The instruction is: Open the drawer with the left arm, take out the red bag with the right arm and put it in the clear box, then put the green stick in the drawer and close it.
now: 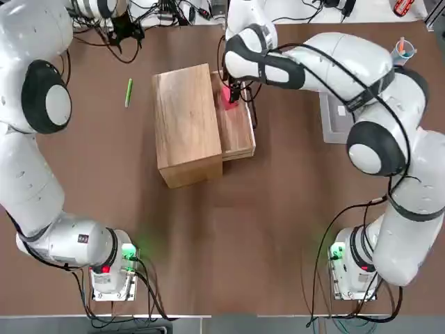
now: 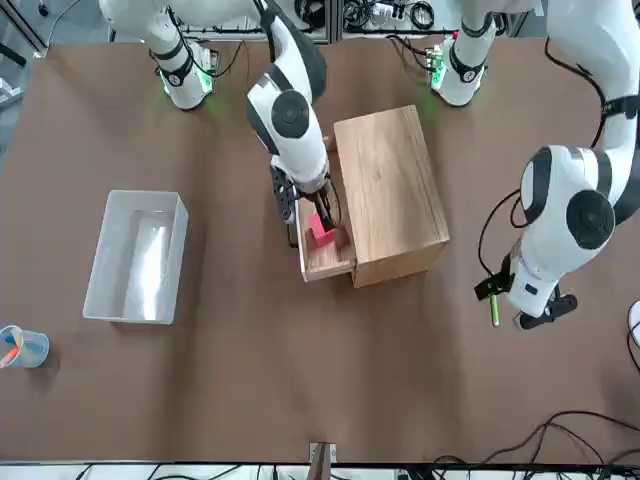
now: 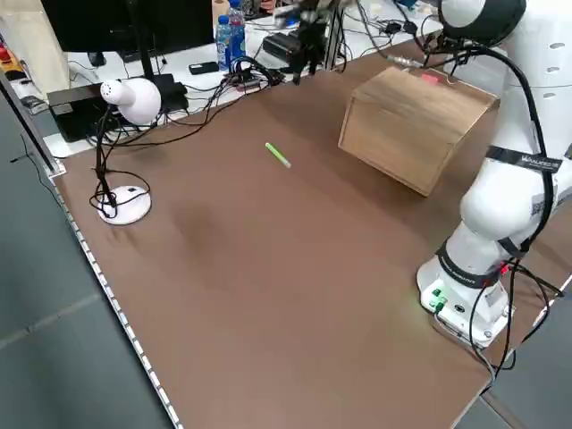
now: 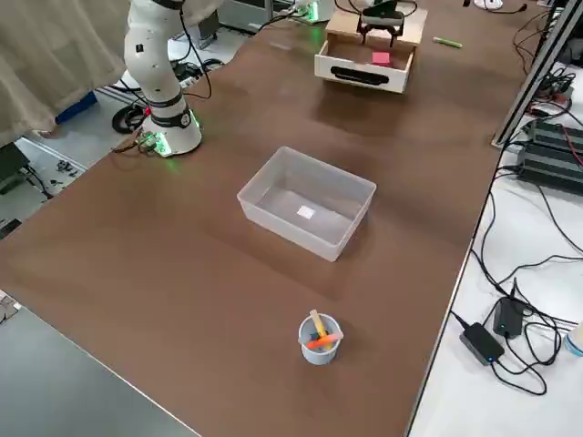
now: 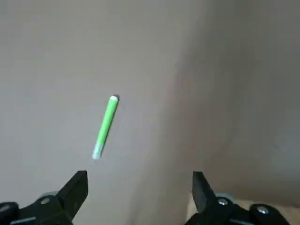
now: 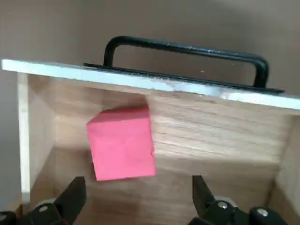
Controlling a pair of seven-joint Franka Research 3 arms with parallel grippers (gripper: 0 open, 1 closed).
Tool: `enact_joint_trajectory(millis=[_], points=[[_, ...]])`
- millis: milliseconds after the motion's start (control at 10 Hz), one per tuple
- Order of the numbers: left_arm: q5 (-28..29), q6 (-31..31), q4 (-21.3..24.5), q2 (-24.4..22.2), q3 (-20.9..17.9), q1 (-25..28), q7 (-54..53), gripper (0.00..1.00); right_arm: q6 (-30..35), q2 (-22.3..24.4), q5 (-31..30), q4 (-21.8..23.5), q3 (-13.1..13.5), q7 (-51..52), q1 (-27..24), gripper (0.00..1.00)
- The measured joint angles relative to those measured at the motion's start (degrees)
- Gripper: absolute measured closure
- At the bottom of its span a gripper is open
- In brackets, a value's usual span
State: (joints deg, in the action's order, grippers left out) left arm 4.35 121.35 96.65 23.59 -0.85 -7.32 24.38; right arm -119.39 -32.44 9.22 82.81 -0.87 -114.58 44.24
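The light-wood cabinet (image 1: 186, 125) stands mid-table with its drawer (image 1: 238, 132) pulled out, black wire handle (image 6: 183, 49) on its front. The red bag (image 6: 123, 143) lies on the drawer floor at its far end. My right gripper (image 6: 136, 192) hangs open just above it, the bag below the gap and nearer one finger. The green stick (image 5: 105, 126) lies on the table on the cabinet's other side. My left gripper (image 5: 139, 187) is open, above the table short of the stick, holding nothing. The clear box (image 2: 100, 255) sits empty, apart from the cabinet.
A small blue cup (image 2: 22, 348) with coloured items stands near the table's far corner beyond the clear box. A white desk lamp (image 3: 125, 98) and cables line the edge on my left side. Bare brown tabletop (image 1: 229, 236) lies between the cabinet and the arm bases.
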Motion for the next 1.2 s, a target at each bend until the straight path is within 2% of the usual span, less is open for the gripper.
enact_joint_trajectory(millis=[200, 300, 600, 900, 1100, 1200], points=[[-0.11, 6.87, 5.2, 3.08, -1.21, 1.7, -5.35, 0.03, -0.51, -1.87, 0.0, 0.03, 0.03, -0.87, 0.28, 0.0], [-0.16, 8.4, 6.01, 4.85, -1.27, 3.02, -8.4, 0.04, -0.94, -2.1, -0.03, -0.11, 0.1, -0.99, 0.5, 0.0], [-2.36, 11.9, 6.15, 9.34, -1.98, 5.89, -16.7, 0.04, -0.83, -2.12, -0.04, -0.2, 0.19, -1.18, 0.67, 0.0], [-2.45, 14.76, 6.13, 13.36, -2.04, 6.37, -18.05, 0.06, -0.85, -2.11, 0.0, -0.64, 0.94, -1.75, -0.24, 0.0], [-2.45, 15.03, 6.13, 14.39, -2.06, 6.37, -18.07, 0.17, -0.82, -2.11, 0.02, -0.73, 1.12, -1.76, -2.14, 0.0], [-2.61, 15.29, 6.02, 14.35, -1.99, 6.38, -18.07, 0.34, -0.79, -2.12, 0.04, -0.73, 1.1, -1.76, -2.49, 0.0]])
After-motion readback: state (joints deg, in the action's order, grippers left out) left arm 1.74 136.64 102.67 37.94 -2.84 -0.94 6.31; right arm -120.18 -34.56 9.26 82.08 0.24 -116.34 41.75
